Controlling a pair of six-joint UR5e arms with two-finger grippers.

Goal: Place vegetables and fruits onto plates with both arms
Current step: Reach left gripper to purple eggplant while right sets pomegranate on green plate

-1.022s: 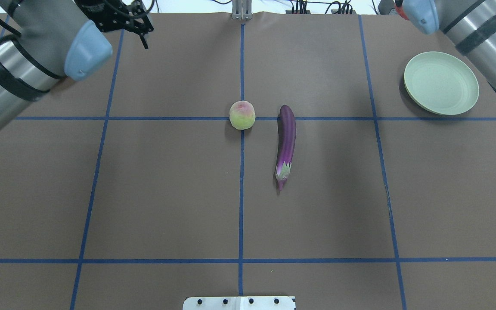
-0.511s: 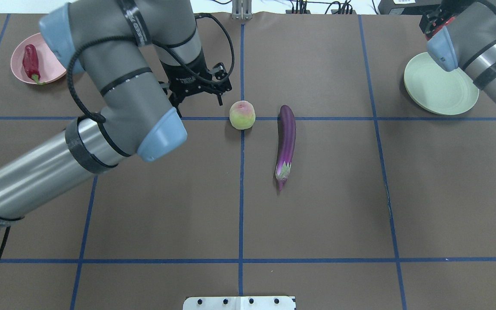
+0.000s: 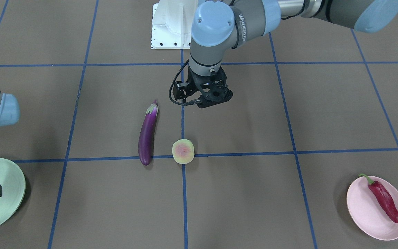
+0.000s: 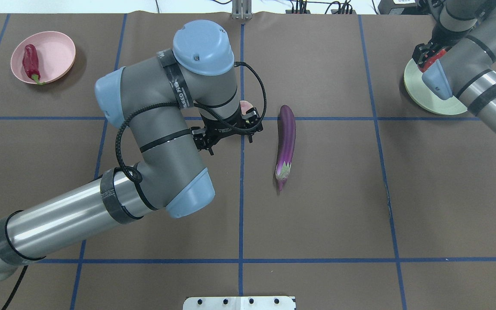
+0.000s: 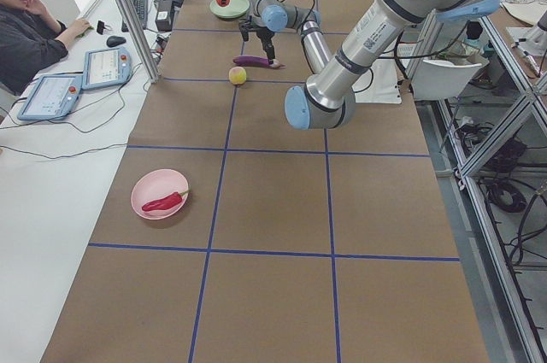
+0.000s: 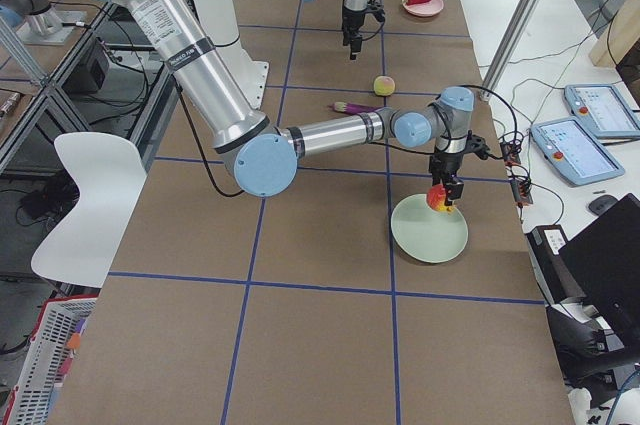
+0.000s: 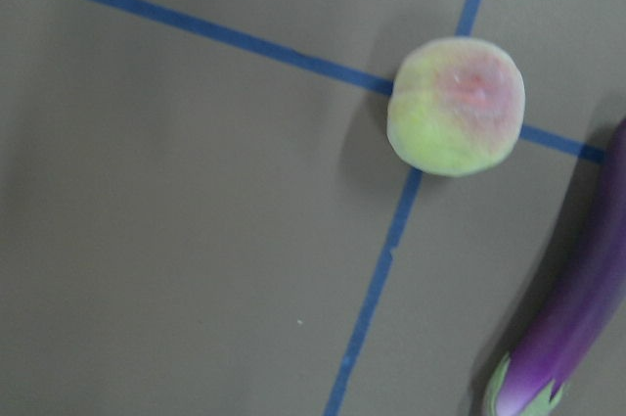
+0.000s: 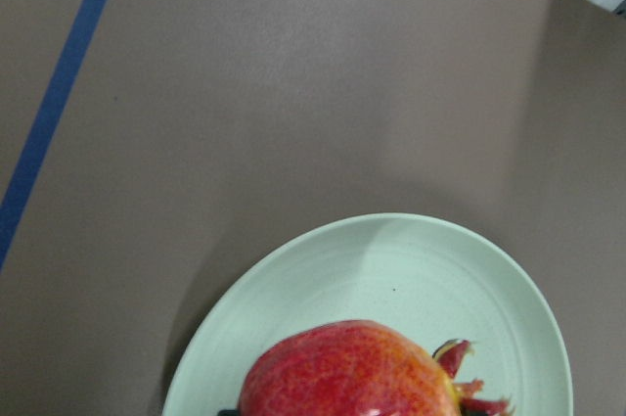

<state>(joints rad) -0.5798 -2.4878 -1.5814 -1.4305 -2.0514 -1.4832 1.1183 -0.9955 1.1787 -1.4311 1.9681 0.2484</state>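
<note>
Left gripper (image 4: 230, 142), fingers spread, hovers short of eggplant: centre over it, descend straight, close gently. Right gripper (image 6: 441, 197) pinches red fruit (image 8: 352, 372) over green plate (image 8: 391, 259): lower before release.

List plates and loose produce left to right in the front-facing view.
green plate → eggplant → peach → pink plate
</note>
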